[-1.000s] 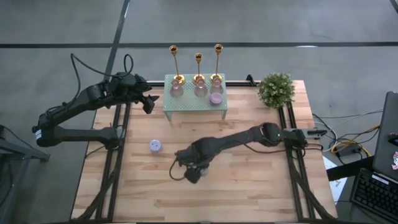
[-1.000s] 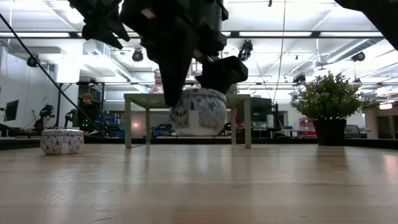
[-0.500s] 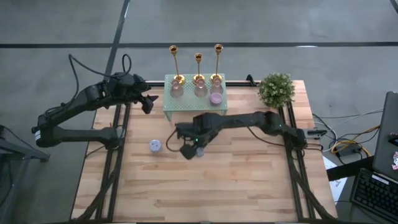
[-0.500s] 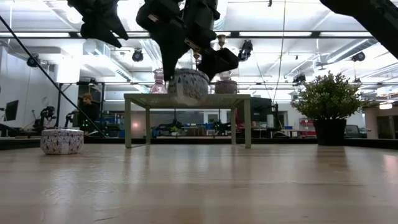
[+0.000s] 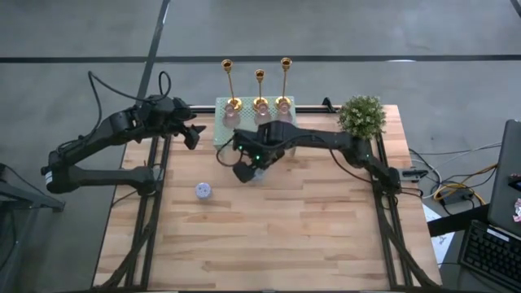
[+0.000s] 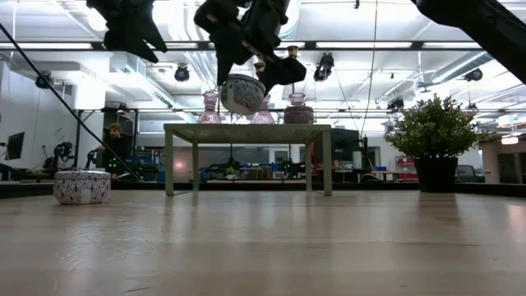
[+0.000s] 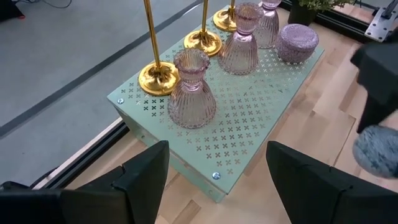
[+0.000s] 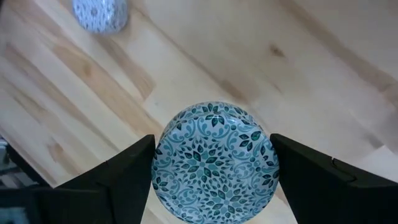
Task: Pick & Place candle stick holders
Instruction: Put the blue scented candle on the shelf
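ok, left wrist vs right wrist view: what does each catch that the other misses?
Left wrist only: the green perforated stand with three gold candle stick holders along its edge, three pink ribbed glass vases and a pink lidded jar.
Right wrist only: a patterned holder on the table.
Both: the wooden table and the teal-patterned holder between the right gripper fingers, clear of it.

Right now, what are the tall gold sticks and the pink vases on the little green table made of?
The candle stick holders look like polished gold metal: they shine and mirror light. The pink vases seem to be ribbed glass, since they look see-through. The green table is probably painted metal, punched with small crosses.
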